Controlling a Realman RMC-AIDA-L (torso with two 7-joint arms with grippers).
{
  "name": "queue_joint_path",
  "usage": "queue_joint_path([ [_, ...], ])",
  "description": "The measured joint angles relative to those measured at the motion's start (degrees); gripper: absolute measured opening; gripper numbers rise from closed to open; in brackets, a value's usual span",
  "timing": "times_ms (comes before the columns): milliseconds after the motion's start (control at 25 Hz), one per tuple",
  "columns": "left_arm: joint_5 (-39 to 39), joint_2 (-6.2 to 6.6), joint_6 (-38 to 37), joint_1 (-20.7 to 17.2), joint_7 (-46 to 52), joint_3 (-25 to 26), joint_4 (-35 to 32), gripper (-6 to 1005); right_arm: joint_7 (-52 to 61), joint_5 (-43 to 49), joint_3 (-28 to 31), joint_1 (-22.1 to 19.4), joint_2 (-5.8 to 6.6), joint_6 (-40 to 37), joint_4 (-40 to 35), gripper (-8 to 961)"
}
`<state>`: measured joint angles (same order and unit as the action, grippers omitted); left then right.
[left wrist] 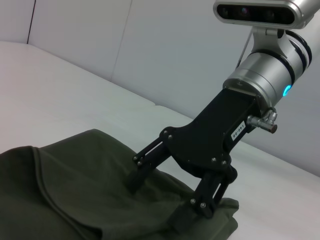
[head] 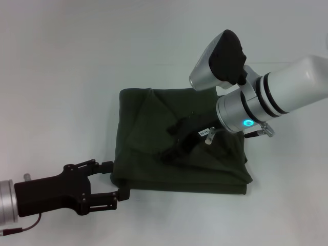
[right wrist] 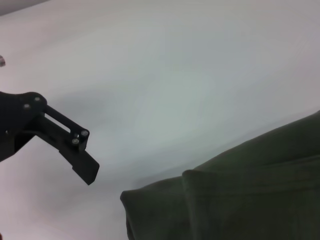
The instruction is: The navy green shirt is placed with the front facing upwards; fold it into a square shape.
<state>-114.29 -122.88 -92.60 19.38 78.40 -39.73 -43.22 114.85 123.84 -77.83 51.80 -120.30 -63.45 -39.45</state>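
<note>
Head overhead; wrists low, sharing shirt [head: 179, 148]

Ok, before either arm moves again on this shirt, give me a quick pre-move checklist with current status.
1. navy green shirt folded into a compact, roughly square bundle: ok.
2. Edges tidy: not ok, diagonal creases and loose flaps on top.
3. right gripper open, fingertips down on the cloth: ok.
4. Cloth pinched by it: no.
5. left gripper open at the bundle's near left corner, above the table: ok.
6. Lettering hidden inside: ok.
</note>
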Motion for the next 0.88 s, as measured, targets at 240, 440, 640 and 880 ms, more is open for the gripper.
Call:
queue_joint_path([
  [240,-0.04,0.03,0.06,0.20,0.00,0.09,0.10,886,1.38,0.05,-3.24,0.19,-0.09,1.31,0.01,815],
  [440,-0.05,0.10,0.55,0.23,0.00,0.43,0.29,885,1.73,0.06,-5.17,0.47,-0.08,2.25,-0.02,791],
  [640,-0.05,0.10,0.85,0.11,-0.01,0.52,0.39,885,1.77,-0.10,-5.22,0.61,-0.08,2.69,-0.37,552],
  [880,-0.05,0.10,0.89,-0.04,-0.01,0.57,0.42,885,1.77,-0.06,-5.78,0.85,-0.08,2.71,-0.10,302],
])
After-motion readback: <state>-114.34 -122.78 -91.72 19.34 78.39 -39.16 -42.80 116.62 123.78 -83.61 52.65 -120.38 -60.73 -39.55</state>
